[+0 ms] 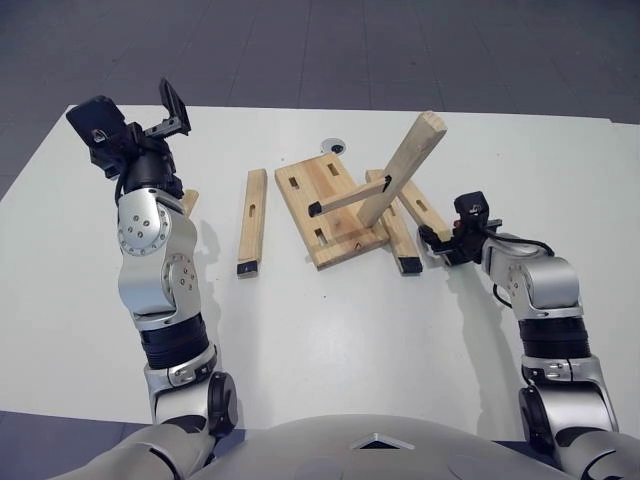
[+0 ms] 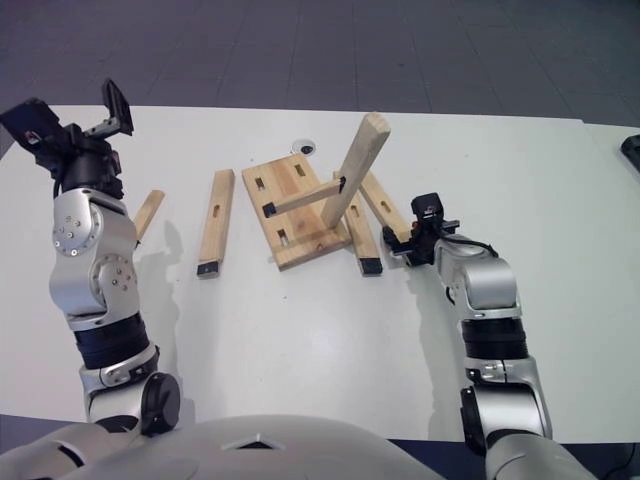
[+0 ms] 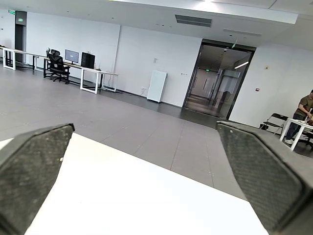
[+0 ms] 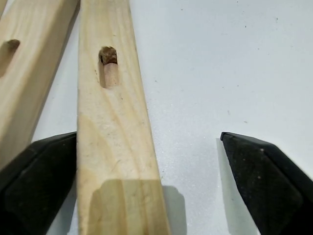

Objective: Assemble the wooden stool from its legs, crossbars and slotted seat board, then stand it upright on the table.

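White table (image 1: pixel 300 340): R gripper (image 4: pixel 149 166) astride leg (image 4: pixel 115 122)

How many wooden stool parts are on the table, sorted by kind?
Legs: 4
Crossbars: 2
Seat board: 1
Total: 7

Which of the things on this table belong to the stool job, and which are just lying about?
Job: seat board, upright leg, attached crossbar, loose leg, two legs by right gripper, short stick.
Lying about: round table port, black object at far right.
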Motion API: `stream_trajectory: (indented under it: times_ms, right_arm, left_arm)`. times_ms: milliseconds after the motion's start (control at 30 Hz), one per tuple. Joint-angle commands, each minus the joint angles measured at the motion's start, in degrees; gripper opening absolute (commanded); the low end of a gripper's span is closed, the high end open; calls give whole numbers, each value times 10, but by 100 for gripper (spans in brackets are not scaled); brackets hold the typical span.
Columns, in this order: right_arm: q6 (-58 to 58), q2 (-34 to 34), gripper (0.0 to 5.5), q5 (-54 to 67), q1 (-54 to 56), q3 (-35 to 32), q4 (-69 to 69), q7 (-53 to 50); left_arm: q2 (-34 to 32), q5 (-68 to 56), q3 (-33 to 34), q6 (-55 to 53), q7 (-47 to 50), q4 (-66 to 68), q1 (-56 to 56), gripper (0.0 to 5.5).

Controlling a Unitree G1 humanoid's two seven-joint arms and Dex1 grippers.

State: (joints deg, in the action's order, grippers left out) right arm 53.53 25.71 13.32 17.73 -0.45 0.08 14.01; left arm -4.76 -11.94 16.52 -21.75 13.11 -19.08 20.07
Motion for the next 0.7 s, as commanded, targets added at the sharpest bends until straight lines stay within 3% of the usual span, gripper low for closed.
stream_trajectory:
  times_ms: [33, 467, 700]
  right_arm:
    - [20, 4, 415, -7, 13, 14, -2, 17]
    - [44, -6, 205, -19, 20, 24, 22, 29]
    - [-35, -28, 204, -25, 0, 4, 2, 18]
  left_arm:
    - [4, 5, -1, -10, 5, -6, -4, 540]
    - [8, 10, 2, -14, 8, 13, 2, 540]
    - [-4, 12, 6, -38, 1, 42, -4, 540]
